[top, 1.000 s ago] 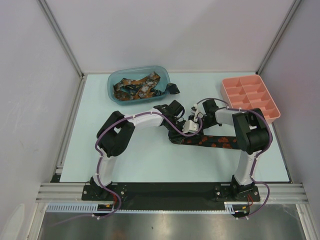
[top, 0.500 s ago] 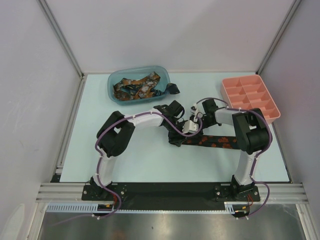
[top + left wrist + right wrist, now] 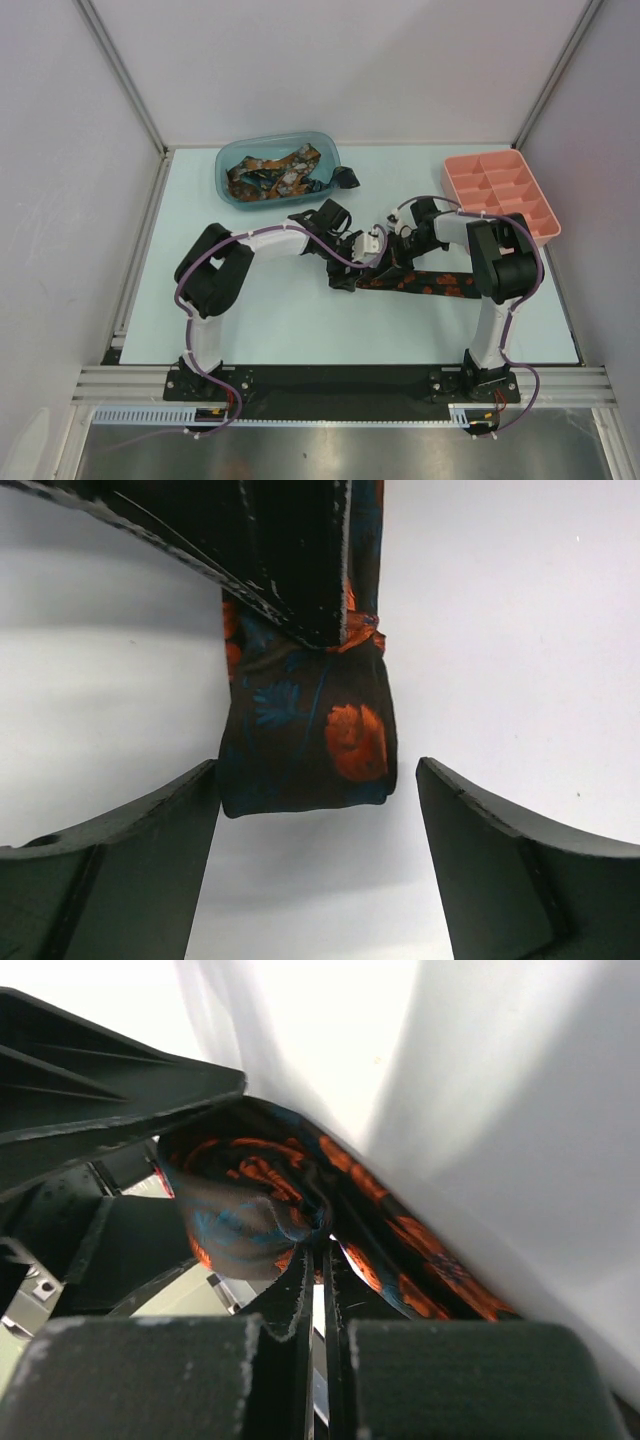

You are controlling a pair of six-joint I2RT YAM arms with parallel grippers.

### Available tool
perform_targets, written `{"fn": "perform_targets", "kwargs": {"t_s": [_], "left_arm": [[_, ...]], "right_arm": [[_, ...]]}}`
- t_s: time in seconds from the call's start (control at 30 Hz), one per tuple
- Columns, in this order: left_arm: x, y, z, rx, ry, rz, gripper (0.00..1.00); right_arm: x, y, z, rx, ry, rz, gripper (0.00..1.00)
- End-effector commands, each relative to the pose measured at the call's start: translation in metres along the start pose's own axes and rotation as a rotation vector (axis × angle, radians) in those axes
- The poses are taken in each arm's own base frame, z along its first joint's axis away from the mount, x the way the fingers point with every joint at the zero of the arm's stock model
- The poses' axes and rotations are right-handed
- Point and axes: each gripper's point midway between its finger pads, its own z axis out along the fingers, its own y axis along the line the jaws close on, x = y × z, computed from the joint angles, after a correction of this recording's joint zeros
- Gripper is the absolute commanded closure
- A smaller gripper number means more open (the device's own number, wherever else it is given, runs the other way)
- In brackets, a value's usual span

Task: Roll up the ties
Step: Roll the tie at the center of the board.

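Rolling: the first turn.
Right pincer (image 3: 318, 1260) pinches the tie (image 3: 250, 1205); left pincer (image 3: 317, 770), spread astride its folded end, should close next.

The tie (image 3: 305, 730) is dark with orange-red blotches and blue leaves. The tray (image 3: 497, 187) is salmon pink.

Two arms in play, the left arm (image 3: 210, 280) and the right arm (image 3: 505, 265). One patterned tie (image 3: 430, 283) lying out loose. One blue bin (image 3: 225, 165) with more ties (image 3: 270, 175) inside, too tangled to count. One pink divided tray (image 3: 449, 178).
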Motion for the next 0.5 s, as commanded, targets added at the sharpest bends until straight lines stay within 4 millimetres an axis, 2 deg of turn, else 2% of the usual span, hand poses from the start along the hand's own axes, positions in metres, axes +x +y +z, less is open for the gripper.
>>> {"fn": "perform_targets", "kwargs": {"t_s": [0.0, 0.2, 0.47], "left_arm": [[-0.018, 0.009, 0.002, -0.011, -0.066, 0.017, 0.16], [-0.030, 0.012, 0.011, 0.017, -0.104, 0.016, 0.19], [-0.052, 0.007, 0.019, 0.057, -0.153, 0.015, 0.24]], "right_arm": [[0.008, -0.052, 0.002, 0.227, 0.025, 0.008, 1.00], [0.011, -0.059, 0.007, 0.262, 0.050, 0.002, 1.00], [0.009, -0.048, 0.027, 0.212, 0.063, -0.006, 1.00]]}}
